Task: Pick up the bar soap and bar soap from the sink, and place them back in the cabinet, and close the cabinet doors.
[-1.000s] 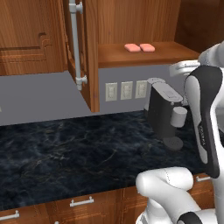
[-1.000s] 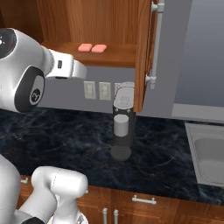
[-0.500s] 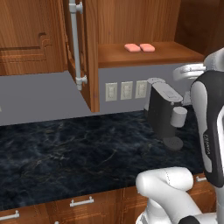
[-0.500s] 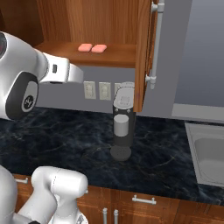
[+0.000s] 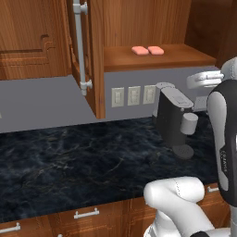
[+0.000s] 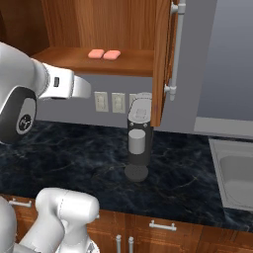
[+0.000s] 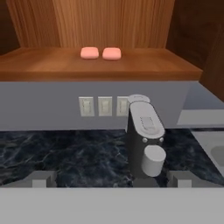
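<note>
Two bar soaps (image 7: 101,53) are sitting on the cabinet (image 7: 131,65) shelf; I am eyeing the right door (image 6: 162,59) beside them, gripper (image 7: 111,178) fingers apart, empty.

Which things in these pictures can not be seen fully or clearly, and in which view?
- Sink: right base view, cut off by the right edge; drain not visible.
- Left cabinet door: left base view, top cut by the frame.
- Tool: hand view, only the finger tips show, wide apart.
- Coffee machine: hand view, its base partly hidden by the gripper.
</note>
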